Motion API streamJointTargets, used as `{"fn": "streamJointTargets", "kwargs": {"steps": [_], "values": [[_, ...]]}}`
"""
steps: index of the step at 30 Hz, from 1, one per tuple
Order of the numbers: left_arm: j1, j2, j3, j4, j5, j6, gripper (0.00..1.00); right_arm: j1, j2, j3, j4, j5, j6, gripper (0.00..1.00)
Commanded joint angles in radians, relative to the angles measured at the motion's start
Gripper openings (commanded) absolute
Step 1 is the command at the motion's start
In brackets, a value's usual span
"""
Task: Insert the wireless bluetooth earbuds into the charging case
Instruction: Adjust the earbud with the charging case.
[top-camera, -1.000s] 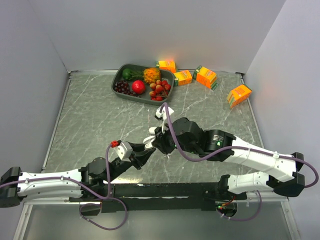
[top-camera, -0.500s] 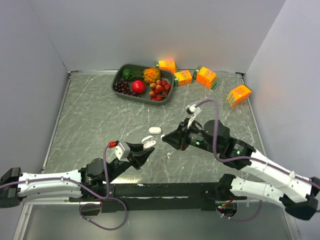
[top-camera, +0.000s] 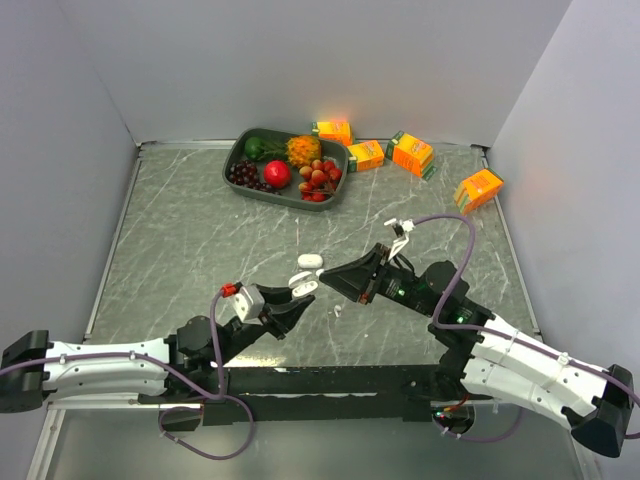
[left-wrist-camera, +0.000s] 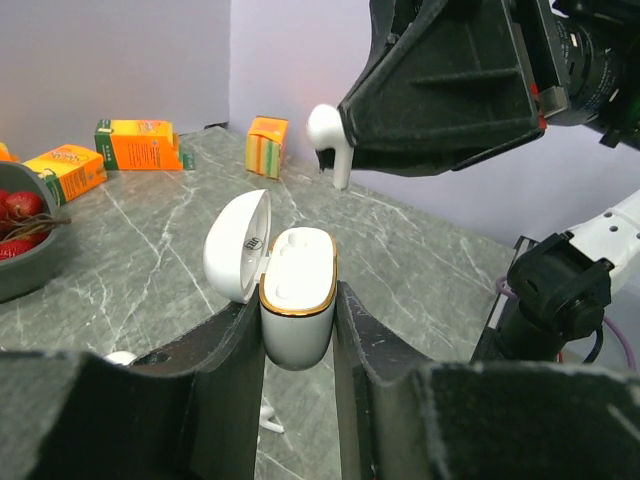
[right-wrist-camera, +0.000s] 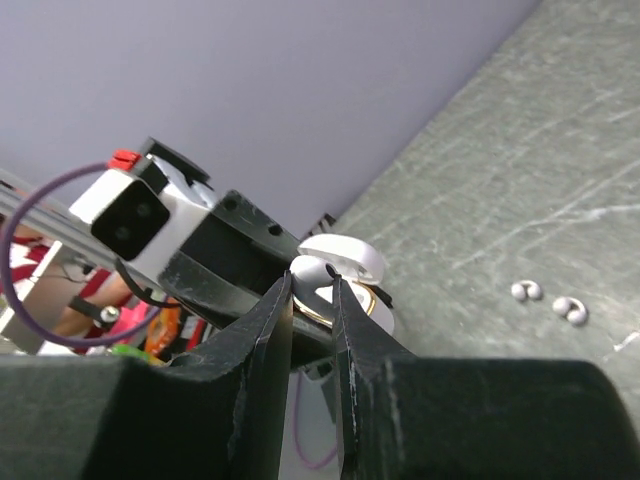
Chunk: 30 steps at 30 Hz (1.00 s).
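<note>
Fingers of my left gripper (left-wrist-camera: 296, 305) clamp the open charging case (left-wrist-camera: 298, 262), lid swung back and sockets facing up. The right gripper (right-wrist-camera: 312, 285) pinches a stemmed earbud (left-wrist-camera: 330, 140), stem pointing down, just right of and above that opening without touching it. I judge the coming move a short drop leftward by the right arm, stem kept in line with its socket. Below, the marbled table (top-camera: 200, 240) carries loose earbuds (right-wrist-camera: 525, 291) and a second white case (top-camera: 310, 260) nearby, with the fruit tray (top-camera: 235, 160) and juice cartons (top-camera: 412, 153) well apart at the far edge.
</note>
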Motion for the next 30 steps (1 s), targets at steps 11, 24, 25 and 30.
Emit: {"fn": "streamJointTargets", "kwargs": {"steps": [11,24,25,30], "values": [[-0.003,0.017,0.028,0.143,0.030,0.024,0.01,-0.007,-0.014,-0.067,0.301,-0.006,0.107,0.00],[-0.003,0.072,0.056,0.201,0.056,0.039,0.01,-0.007,0.010,-0.076,0.306,-0.013,0.105,0.00],[-0.003,0.075,0.059,0.204,0.058,0.039,0.01,-0.007,0.012,-0.079,0.307,-0.013,0.105,0.00],[-0.003,0.086,0.071,0.209,0.059,0.041,0.01,-0.006,0.010,-0.084,0.304,-0.013,0.107,0.00]]}}
